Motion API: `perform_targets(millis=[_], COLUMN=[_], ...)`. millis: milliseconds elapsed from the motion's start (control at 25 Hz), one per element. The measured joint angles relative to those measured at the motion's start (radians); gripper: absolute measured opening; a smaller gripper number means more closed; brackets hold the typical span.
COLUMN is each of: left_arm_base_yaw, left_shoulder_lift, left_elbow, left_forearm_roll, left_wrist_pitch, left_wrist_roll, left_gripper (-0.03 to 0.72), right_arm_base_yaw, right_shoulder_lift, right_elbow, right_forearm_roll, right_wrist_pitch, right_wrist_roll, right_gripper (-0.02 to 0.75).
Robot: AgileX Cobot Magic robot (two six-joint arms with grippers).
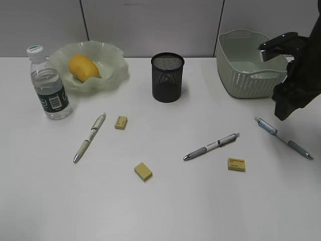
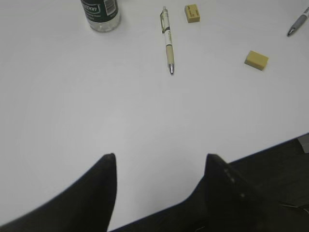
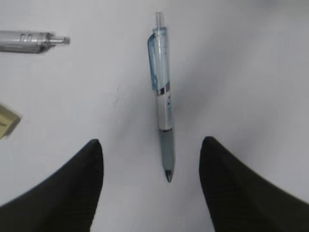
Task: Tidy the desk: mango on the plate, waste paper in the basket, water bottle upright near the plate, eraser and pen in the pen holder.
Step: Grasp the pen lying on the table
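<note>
The mango [image 1: 83, 68] lies in the wavy-rimmed plate [image 1: 113, 55], and the water bottle [image 1: 49, 85] stands upright beside it. The black mesh pen holder [image 1: 167, 78] stands mid-desk and the basket [image 1: 246, 75] at the back right. Three pens lie flat: white [image 1: 91, 137], grey [image 1: 211, 146], blue [image 1: 283, 138]. Three yellow erasers [image 1: 121, 122] [image 1: 143, 171] [image 1: 236, 164] lie loose. My right gripper [image 3: 151, 141] hangs open above the blue pen [image 3: 162, 101], whose tip lies between the fingertips. My left gripper [image 2: 161, 157] is open and empty over the desk's near edge. No waste paper shows.
My right arm [image 1: 296, 88] stands in front of the basket's right end. In the left wrist view the bottle [image 2: 100, 12], white pen [image 2: 167, 41] and two erasers [image 2: 191, 13] [image 2: 256, 60] lie well ahead. The grey pen [image 3: 29, 41] lies left of the blue one.
</note>
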Motion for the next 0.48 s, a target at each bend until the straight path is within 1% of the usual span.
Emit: perform_targets(millis=[160, 480], left_arm_base_yaw=[0.000, 0.000], left_shoulder_lift=[0.000, 0.000], left_elbow=[0.000, 0.000], left_forearm_roll=[0.005, 0.014], left_wrist_pitch=[0.000, 0.000], left_wrist_roll=[0.000, 0.000], left_gripper=[0.436, 0.436], right_arm_base_yaw=[0.000, -0.004], right_shoulder_lift=[0.060, 0.147], right_elbow=[0.000, -0.001], right_forearm_roll=[-0.030, -0.063], right_wrist_pitch=[-0.055, -0.074], right_wrist_roll=[-0.008, -0.008], right_gripper=[0.496, 0.496])
